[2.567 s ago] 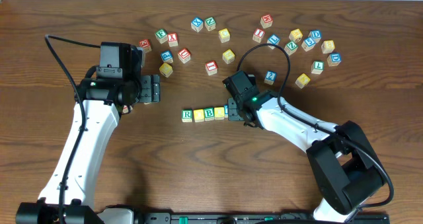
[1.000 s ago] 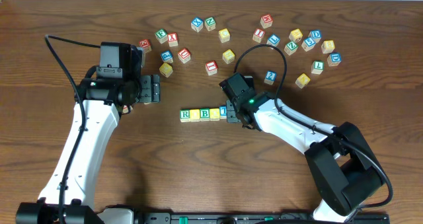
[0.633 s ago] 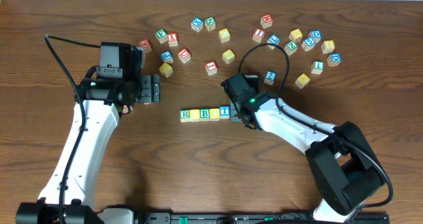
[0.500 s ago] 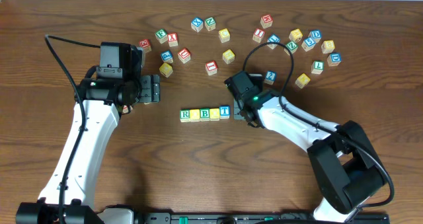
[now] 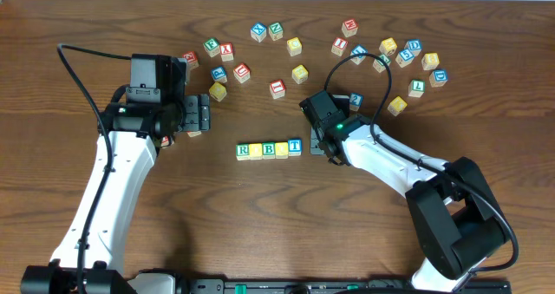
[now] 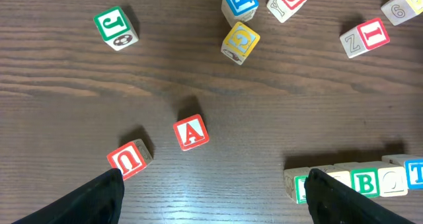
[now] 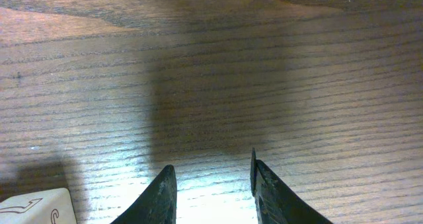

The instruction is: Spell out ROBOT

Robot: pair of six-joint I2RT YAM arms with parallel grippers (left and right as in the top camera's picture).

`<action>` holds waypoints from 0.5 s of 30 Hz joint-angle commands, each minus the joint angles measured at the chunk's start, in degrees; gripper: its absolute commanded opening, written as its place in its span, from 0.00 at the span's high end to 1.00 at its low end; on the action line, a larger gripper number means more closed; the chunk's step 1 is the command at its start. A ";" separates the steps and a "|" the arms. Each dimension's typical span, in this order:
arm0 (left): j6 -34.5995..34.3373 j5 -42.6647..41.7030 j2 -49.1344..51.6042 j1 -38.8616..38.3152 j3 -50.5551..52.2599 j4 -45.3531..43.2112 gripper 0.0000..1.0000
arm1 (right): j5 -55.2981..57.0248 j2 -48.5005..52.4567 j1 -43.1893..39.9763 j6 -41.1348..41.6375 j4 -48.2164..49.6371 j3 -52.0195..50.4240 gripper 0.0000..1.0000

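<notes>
I think I'm basically at the finish line here. The row (image 5: pixel 270 148) sits in the middle of the table (image 5: pixel 260 225). The R block (image 5: pixel 244 149) is on the left end, the B block (image 5: pixel 272 148) in the middle and the T block (image 5: pixel 296 145) on the right end. There's a yellow block in each gap, and all five sit snug side by side. From overhead the yellow ones are too small to read. My left wrist camera shows an O between B and T, but the other yellow one is half hidden behind my own finger, so I can't swear to it.

My right fingers (image 7: pixel 164 197) are off the T block, parked just to its right. They're a little apart with nothing but bare wood between them. My left fingers (image 6: pixel 99 197) are spread wide and holding nothing, hovering well left of the row over the A block (image 6: pixel 190 131) and U block (image 6: pixel 129 159). The loose blocks (image 5: pixel 294 45) are scattered along the far side, well apart from the word.

My read is that the placing is done and this is the let-go-and-clear-out step. The next move calls for lifting the right arm up and away without clipping the T, since one nudge could shove the whole line crooked. If that hidden yellow block isn't an O, it needs swapping.
</notes>
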State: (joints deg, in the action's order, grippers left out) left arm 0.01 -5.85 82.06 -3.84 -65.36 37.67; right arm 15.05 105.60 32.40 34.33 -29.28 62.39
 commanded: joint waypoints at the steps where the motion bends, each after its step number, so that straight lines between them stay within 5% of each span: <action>1: -0.35 -0.24 -0.61 0.28 0.76 0.74 0.14 | 1.03 0.66 -0.20 1.03 0.15 -0.33 0.68; 15: -1.84 -4.48 4.72 0.28 7.17 0.57 0.14 | 0.87 0.66 -0.22 1.05 0.79 -0.33 0.68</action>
State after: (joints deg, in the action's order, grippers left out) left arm -1.30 -7.29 84.73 -3.84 -58.78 38.35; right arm 15.03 105.60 32.40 34.35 -28.84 62.39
